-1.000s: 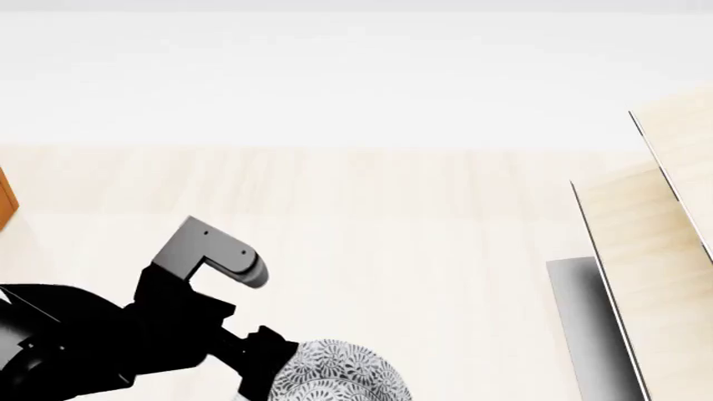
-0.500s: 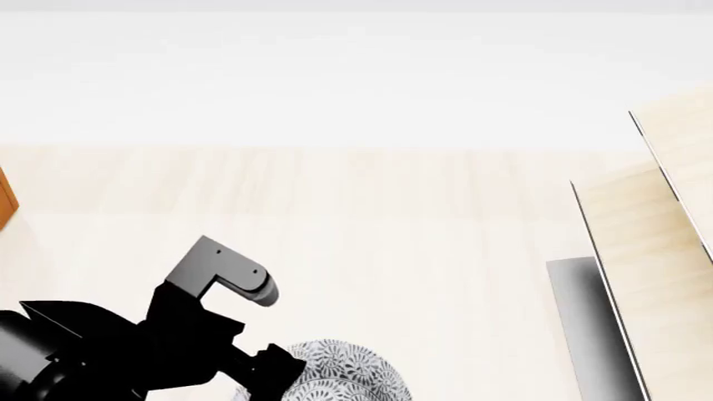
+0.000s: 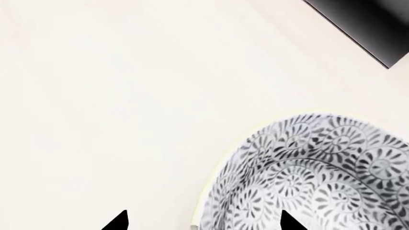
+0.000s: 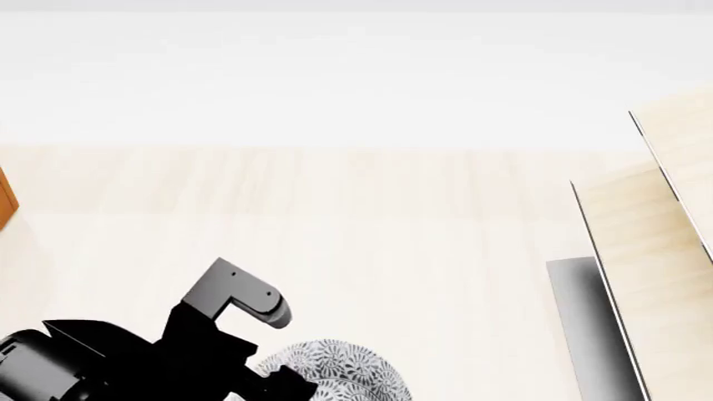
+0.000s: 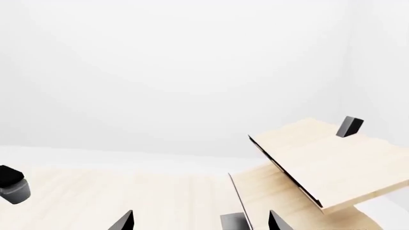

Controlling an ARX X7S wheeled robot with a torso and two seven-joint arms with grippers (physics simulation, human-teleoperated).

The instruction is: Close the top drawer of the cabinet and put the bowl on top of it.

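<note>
Patterned bowl [image 3: 313, 177] rim between spread left fingers [image 3: 290, 221]

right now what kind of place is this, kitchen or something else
Hard to say; it looks like a bare simulated tabletop set, not a furnished kitchen. A pale wood table meets a blank white wall, with a patterned bowl, a slanted pale wood rack and an orange-brown cabinet edge.

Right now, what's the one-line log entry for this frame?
left gripper: open, straddling bowl rim | bowl: on table, not lifted | right gripper: open, empty, facing rack
</note>
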